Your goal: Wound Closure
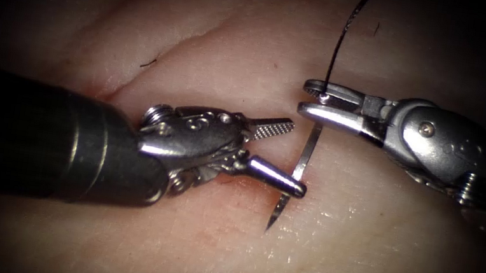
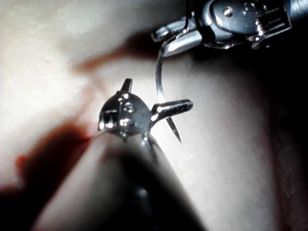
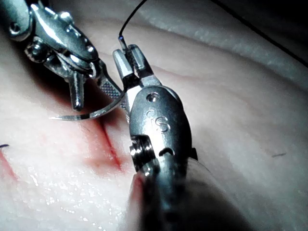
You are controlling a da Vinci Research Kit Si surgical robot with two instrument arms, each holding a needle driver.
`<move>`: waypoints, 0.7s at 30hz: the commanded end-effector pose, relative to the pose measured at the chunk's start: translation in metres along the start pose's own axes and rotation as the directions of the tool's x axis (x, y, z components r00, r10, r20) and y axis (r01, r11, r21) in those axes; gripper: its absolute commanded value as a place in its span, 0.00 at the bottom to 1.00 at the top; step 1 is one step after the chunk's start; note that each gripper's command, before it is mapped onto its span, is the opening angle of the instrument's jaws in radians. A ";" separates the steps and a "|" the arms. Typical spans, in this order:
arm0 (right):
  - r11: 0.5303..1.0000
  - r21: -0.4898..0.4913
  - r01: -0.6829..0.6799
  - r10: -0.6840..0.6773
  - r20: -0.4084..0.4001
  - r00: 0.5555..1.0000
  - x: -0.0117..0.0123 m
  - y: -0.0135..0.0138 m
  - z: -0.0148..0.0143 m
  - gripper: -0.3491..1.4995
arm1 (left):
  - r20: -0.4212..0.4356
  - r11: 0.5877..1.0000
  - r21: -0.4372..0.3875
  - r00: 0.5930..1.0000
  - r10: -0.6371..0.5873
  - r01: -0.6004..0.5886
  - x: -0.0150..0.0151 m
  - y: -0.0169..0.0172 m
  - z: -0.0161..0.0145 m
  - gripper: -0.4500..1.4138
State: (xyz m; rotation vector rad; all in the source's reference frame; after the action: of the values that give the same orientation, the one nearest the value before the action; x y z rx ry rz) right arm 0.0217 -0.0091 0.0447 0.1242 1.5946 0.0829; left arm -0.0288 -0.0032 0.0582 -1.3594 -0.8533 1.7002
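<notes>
Gripping needle (image 1: 304,158) tail: right tool (image 1: 324,107); left tool (image 1: 272,154) agape, empty.

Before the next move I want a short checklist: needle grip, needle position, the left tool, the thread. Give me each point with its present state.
1. Right end effector holds the needle near its thread end: ok, jaws shut on it.
2. Needle tip out of the tissue: ok, the tip hangs free above the surface in the left wrist view.
3. Left end effector holds nothing: ok, jaws open, the needle passing between them.
4. Lower left jaw touching the needle: cannot tell, they overlap in the endoscope view.
5. Thread runs up from the needle end, free of both tools: ok.
6. Cut lies below the needle, red fluid along it: ok.
</notes>
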 end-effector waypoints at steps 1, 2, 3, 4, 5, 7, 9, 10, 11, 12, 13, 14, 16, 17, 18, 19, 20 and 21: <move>1.000 0.002 0.009 -0.009 -0.005 1.000 -0.0002 0.0004 0.0008 0.00 | 0.003 1.000 -0.008 1.000 -0.002 0.002 -0.0002 -0.0004 0.0007 0.74; 1.000 0.003 0.015 -0.015 -0.007 1.000 -0.0001 0.0004 0.0008 0.00 | 0.005 1.000 -0.017 1.000 -0.006 0.006 -0.0003 -0.0004 0.0007 0.73; 1.000 0.004 0.022 -0.022 -0.008 1.000 -0.0001 0.0003 0.0009 0.00 | 0.009 1.000 -0.028 1.000 -0.003 0.004 -0.0003 -0.0004 0.0007 0.72; 1.000 0.005 0.022 -0.022 -0.009 1.000 0.0000 0.0003 0.0009 0.00 | 0.014 0.999 -0.043 1.000 -0.013 0.014 -0.0003 -0.0004 0.0007 0.71; 1.000 0.006 0.022 -0.022 -0.011 1.000 0.0000 0.0003 0.0009 0.00 | 0.022 0.998 -0.059 0.999 -0.023 0.024 -0.0003 -0.0003 0.0007 0.69; 1.000 0.009 0.029 -0.029 -0.015 0.999 0.0000 0.0003 0.0009 0.00 | 0.005 0.994 -0.108 1.000 -0.027 0.027 -0.0002 -0.0003 0.0006 0.55; 1.000 0.010 0.029 -0.029 -0.015 0.999 0.0000 0.0003 0.0009 0.00 | -0.003 0.989 -0.142 0.999 -0.040 0.039 -0.0002 -0.0003 0.0005 0.40; 1.000 0.011 0.029 -0.029 -0.016 0.999 0.0000 0.0003 0.0009 0.00 | -0.006 0.986 -0.157 0.999 -0.049 0.048 -0.0002 -0.0004 0.0005 0.32; 0.999 0.011 0.030 -0.029 -0.017 0.999 0.0000 0.0003 0.0009 0.00 | -0.007 0.983 -0.172 0.998 -0.065 0.063 -0.0001 -0.0004 0.0004 0.23; 0.999 0.012 0.030 -0.030 -0.018 0.999 0.0000 0.0003 0.0009 0.00 | -0.008 0.980 -0.188 0.997 -0.074 0.072 0.0000 -0.0005 0.0004 0.06; 0.999 0.012 0.030 -0.030 -0.018 0.999 0.0000 0.0003 0.0009 0.00 | -0.005 0.976 -0.199 0.996 -0.084 0.082 0.0000 -0.0006 0.0004 0.00; 0.999 0.013 0.030 -0.030 -0.019 0.999 0.0000 0.0003 0.0009 0.00 | 0.001 0.974 -0.209 0.996 -0.094 0.092 0.0001 -0.0007 0.0003 0.00; 0.999 0.013 0.030 -0.030 -0.019 0.999 -0.0001 0.0003 0.0009 0.00 | 0.019 0.964 -0.231 0.991 -0.131 0.132 0.0003 -0.0008 0.0001 0.00; 0.999 0.013 0.030 -0.030 -0.019 0.999 -0.0001 0.0003 0.0009 0.00 | 0.025 0.961 -0.235 0.989 -0.147 0.149 0.0003 -0.0009 0.0001 0.00; 0.999 0.013 0.036 -0.036 -0.019 0.999 -0.0001 0.0003 0.0008 0.00 | 0.027 0.959 -0.236 0.988 -0.153 0.155 0.0004 -0.0009 -0.0001 0.00; 1.000 0.012 0.012 -0.012 -0.016 1.000 -0.0001 0.0003 0.0008 0.00 | 0.026 0.960 -0.234 0.988 -0.153 0.155 0.0005 -0.0009 -0.0002 0.00; 1.000 0.008 -0.011 0.011 -0.010 1.000 -0.0001 0.0004 0.0008 0.00 | 0.022 0.962 -0.225 0.988 -0.155 0.156 0.0006 -0.0009 -0.0002 0.00; 0.999 -0.013 -0.052 0.052 0.013 0.999 -0.0002 0.0004 0.0008 0.14 | 0.014 0.963 -0.218 0.987 -0.159 0.158 0.0008 -0.0009 -0.0002 0.00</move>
State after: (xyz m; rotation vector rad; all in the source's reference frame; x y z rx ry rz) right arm 0.0217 -0.0090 0.0448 0.1513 1.5822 0.1237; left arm -0.0280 -0.0023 0.0581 -1.3932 -1.1458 1.5145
